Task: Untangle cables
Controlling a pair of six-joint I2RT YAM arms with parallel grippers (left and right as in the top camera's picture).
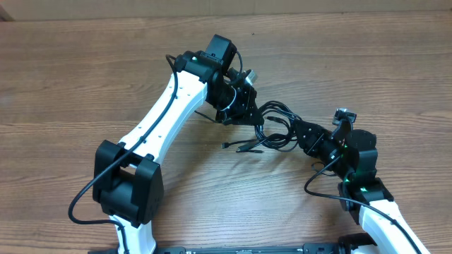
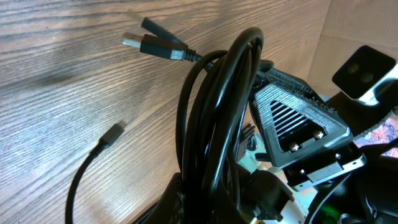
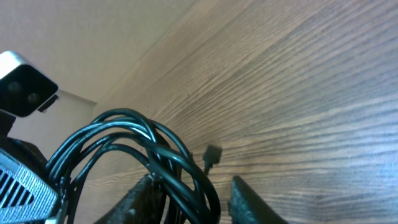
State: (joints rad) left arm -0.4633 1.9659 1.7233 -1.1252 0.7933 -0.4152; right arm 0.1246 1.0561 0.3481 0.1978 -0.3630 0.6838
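Note:
The black cables [image 1: 274, 125] hang in a bundle of loops above the table's middle, between my two grippers. My left gripper [image 1: 242, 107] is shut on one end of the bundle. In the left wrist view the cables [image 2: 217, 106] rise from its jaws [image 2: 217, 208], with two USB plugs [image 2: 155, 45] and a small loose plug [image 2: 113, 133] over the wood. My right gripper [image 1: 301, 134] is at the bundle's other side. In the right wrist view its fingers [image 3: 199, 202] stand apart, with the cable loops [image 3: 127, 121] between them against the left finger. A small plug [image 3: 212, 153] hangs beyond.
The wooden table [image 1: 85, 63] spreads all around. A loose cable end [image 1: 229, 145] lies toward the front of the bundle. The right gripper's grey finger [image 2: 298, 121] shows close by in the left wrist view. The arms' own thick wires run along each arm.

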